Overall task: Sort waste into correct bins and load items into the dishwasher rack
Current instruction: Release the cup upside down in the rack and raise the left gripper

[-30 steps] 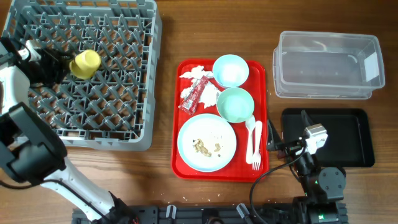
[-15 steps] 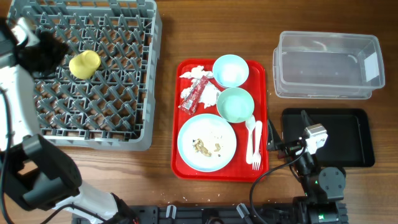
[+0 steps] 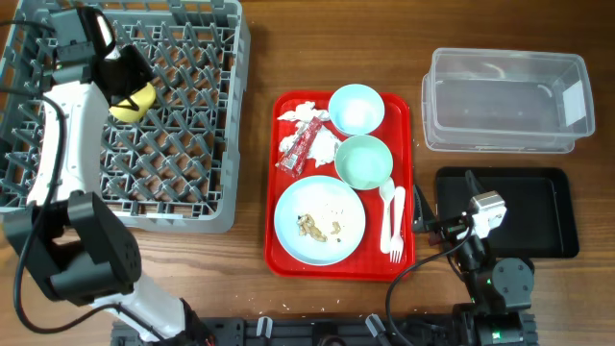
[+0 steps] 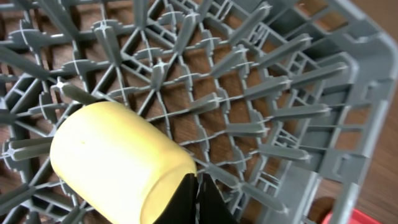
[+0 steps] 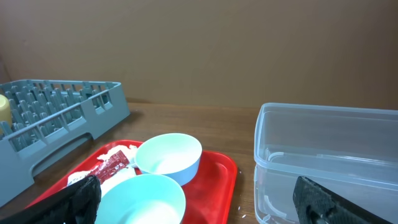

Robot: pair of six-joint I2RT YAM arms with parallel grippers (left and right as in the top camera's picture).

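The yellow cup (image 3: 132, 102) (image 4: 115, 158) lies on its side among the pegs of the grey dishwasher rack (image 3: 183, 144). My left gripper (image 3: 137, 85) (image 4: 198, 200) is shut and empty, its tips at the cup's rim. On a red serving tray (image 3: 404, 115) sit the pale blue bowl (image 3: 356, 108) (image 5: 169, 157), green bowl (image 3: 363, 160) (image 5: 140, 198), blue plate (image 3: 319, 207) with food scraps (image 3: 322, 228), white fork and spoon (image 3: 391, 219), crumpled napkins (image 3: 327, 144) and a red wrapper (image 3: 300, 146) (image 5: 112, 165). My right gripper (image 3: 420, 210) (image 5: 199, 208) stands open at the tray's right edge.
A clear plastic tub (image 3: 504, 99) (image 5: 329, 155) stands at the back right, with the black tray (image 3: 548, 211) in front of it. The right arm's base and cables (image 3: 495, 284) sit near the front edge. Bare wood shows between rack and red tray.
My left gripper has closed and swung right from the cup's left side to the cup's far side. The cup stays in the rack. The right arm has not moved.
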